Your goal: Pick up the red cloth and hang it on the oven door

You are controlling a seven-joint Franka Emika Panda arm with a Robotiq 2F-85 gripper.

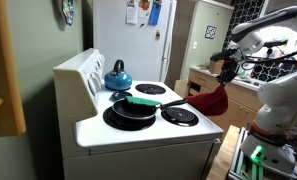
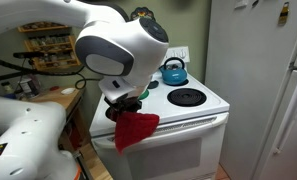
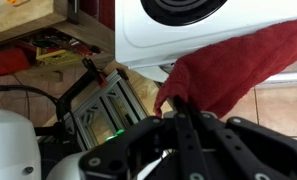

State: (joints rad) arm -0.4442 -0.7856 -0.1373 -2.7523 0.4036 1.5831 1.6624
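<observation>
The red cloth [image 1: 212,102] hangs from my gripper [image 1: 224,78] in front of the white stove. In an exterior view the red cloth [image 2: 135,130] dangles below the gripper [image 2: 126,106] next to the oven's front edge and door handle [image 2: 188,124]. In the wrist view the cloth [image 3: 233,68] spreads out from the shut fingers [image 3: 176,108], just below the stove's front edge [image 3: 188,40]. The gripper is shut on the cloth's upper edge. The oven door itself is mostly visible.
On the stove top stand a blue kettle [image 1: 117,76] and a black pan [image 1: 131,109] with a green utensil [image 1: 143,101]. A white fridge [image 1: 138,40] stands behind. A wooden counter [image 1: 213,80] and a metal rack [image 3: 103,110] stand on the robot's side.
</observation>
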